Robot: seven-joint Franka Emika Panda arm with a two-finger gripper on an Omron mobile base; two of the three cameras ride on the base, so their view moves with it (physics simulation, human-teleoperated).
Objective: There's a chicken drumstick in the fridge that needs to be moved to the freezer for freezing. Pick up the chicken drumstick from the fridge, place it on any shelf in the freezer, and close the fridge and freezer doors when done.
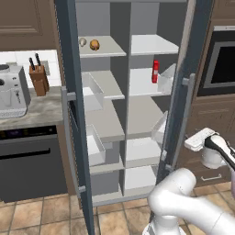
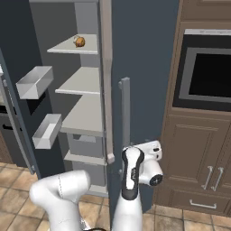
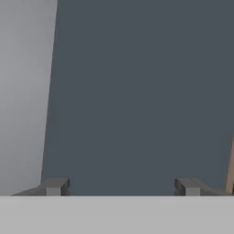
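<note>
You see a tall blue-grey two-door unit standing open in the middle of the left base view. The chicken drumstick (image 1: 94, 44), a small golden-brown lump, sits on the top shelf (image 1: 110, 47) at upper left of centre, just beside a pale mushroom-like knob (image 1: 82, 41). A slim red bottle (image 1: 155, 71) stands on a shelf in the other half.

The end effector (image 3: 119, 186) is low, at the right edge of the left base view, outside the right-hand door (image 2: 140, 67). In the hand view its two dark fingertips (image 3: 55, 186) stand wide apart at the bottom with nothing between them, facing the flat blue-grey door front.

The drumstick is high and well apart from the end effector, with that door between them. Swinging upward from here could clip the door edge or its bar handle (image 2: 125, 113) and push the door. A sloppy reach could also nudge the knob or roll the rounded drumstick backward.
</note>
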